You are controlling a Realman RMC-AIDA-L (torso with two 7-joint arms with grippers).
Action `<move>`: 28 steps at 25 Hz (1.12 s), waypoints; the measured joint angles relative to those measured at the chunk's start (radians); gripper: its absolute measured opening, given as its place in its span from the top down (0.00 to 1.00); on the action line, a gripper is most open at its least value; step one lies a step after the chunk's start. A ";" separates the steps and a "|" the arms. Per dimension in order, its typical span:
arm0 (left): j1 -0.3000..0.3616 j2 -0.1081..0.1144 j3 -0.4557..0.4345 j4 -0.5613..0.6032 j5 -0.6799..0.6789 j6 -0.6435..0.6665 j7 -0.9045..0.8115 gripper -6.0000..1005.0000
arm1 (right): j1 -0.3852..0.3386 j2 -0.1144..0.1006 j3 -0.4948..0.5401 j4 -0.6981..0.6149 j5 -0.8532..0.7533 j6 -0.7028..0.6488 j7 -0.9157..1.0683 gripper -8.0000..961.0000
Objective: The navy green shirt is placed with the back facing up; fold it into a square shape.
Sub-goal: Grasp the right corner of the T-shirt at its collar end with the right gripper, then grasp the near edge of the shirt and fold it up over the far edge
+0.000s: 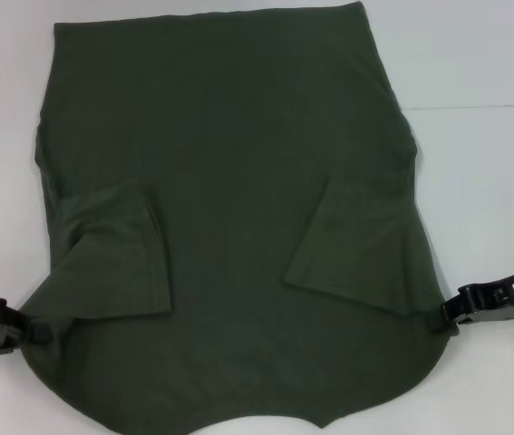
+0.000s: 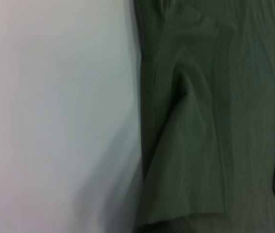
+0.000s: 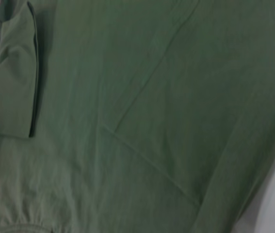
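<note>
Progress looked early to middling. The navy green shirt (image 1: pixel 229 181) lay spread on the white tabletop (image 1: pixel 483 72), filling most of the head view, plain side up with no lettering visible. Both sleeves were already turned inward onto the body — the left sleeve (image 1: pixel 116 249) at the lower left of centre, the right sleeve (image 1: pixel 356 245) at the lower right of centre, each lying as a flat flap. The body itself was not yet folded; it read as one broad sheet, its rounded edge running along the bottom of the frame.

The left gripper (image 1: pixel 28 328) sat at the lower left edge of the frame, right at the shirt's side edge, and the right gripper (image 1: pixel 447 313) at the lower right, likewise against the cloth. Whether either was pinching fabric or merely touching it — I could not tell.

Judging from this, the remaining work was the main part: bringing the sides or ends of the body over to make a square.
</note>
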 joint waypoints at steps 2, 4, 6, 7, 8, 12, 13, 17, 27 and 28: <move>0.000 0.000 0.000 -0.001 0.000 0.000 0.000 0.97 | 0.000 -0.001 0.000 -0.002 0.000 0.000 0.000 0.91; 0.000 0.000 0.000 -0.001 0.000 0.000 0.000 0.97 | 0.000 -0.003 0.001 -0.003 0.000 0.000 0.000 0.95; 0.000 0.001 0.000 -0.001 0.000 0.001 0.000 0.97 | -0.001 -0.005 0.001 -0.003 0.000 -0.001 0.000 0.94; 0.000 0.001 0.000 -0.001 0.000 0.002 0.000 0.97 | -0.002 -0.007 0.002 -0.003 0.000 -0.003 0.000 0.94; 0.000 0.001 0.000 0.000 0.000 0.004 0.000 0.97 | -0.002 -0.008 0.003 -0.004 0.000 -0.005 -0.001 0.94; 0.000 0.003 0.000 0.004 0.000 0.025 0.003 0.96 | -0.004 -0.016 0.005 -0.007 0.003 -0.021 -0.007 0.94; 0.000 0.004 0.000 0.007 0.000 0.033 0.007 0.96 | -0.005 -0.018 0.007 -0.012 0.003 -0.030 -0.013 0.94; 0.000 0.013 -0.002 0.026 -0.011 0.097 0.029 0.96 | -0.016 -0.026 0.010 -0.052 0.005 -0.093 -0.043 0.94; 0.003 0.042 -0.007 0.062 0.002 0.293 0.076 0.96 | -0.099 -0.048 0.095 -0.148 0.007 -0.286 -0.125 0.94; 0.005 0.044 -0.007 0.067 0.005 0.314 0.080 0.96 | -0.111 -0.048 0.109 -0.159 0.008 -0.310 -0.136 0.94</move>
